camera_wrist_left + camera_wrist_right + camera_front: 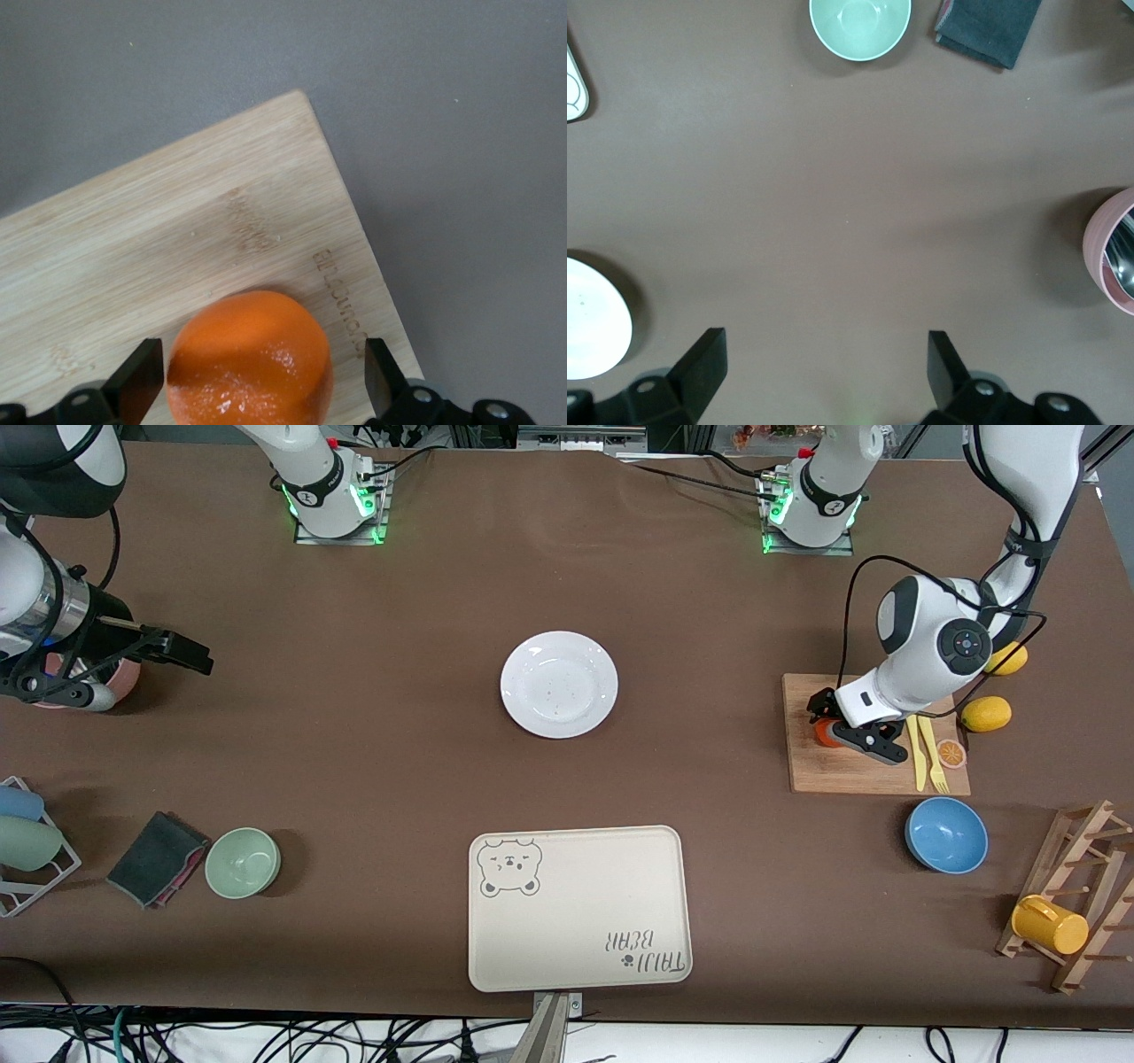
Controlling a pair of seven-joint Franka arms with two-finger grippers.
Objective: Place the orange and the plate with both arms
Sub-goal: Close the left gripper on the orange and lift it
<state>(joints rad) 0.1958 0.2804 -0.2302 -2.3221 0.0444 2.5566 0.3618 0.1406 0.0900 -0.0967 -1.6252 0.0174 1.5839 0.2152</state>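
Cream bear-print tray (pixel 579 908) at the table's near edge, mid-length. Blue bowl (pixel 946 834) lies toward the left arm's end, just nearer the camera than the bamboo cutting board (pixel 873 775); green bowl (pixel 243 862) and a folded dark cloth (pixel 156 858) lie toward the right arm's end. On the board: yellow fork and knife (pixel 928 755), an orange-slice disc (pixel 951 754), and the orange (pixel 828 733) near the board's corner facing the table's middle. Left gripper (pixel 833 726) is down at the orange, fingers released and spread, one on each side of the fruit (wrist view shows gaps, no contact). White plate (pixel 559 684) sits mid-table, farther off than the tray. Right gripper (pixel 182 653) hovers with its claw released above bare table, next to a pink bowl (pixel 124 677). Two lemons (pixel 986 714) lie beside the board's farther corner.
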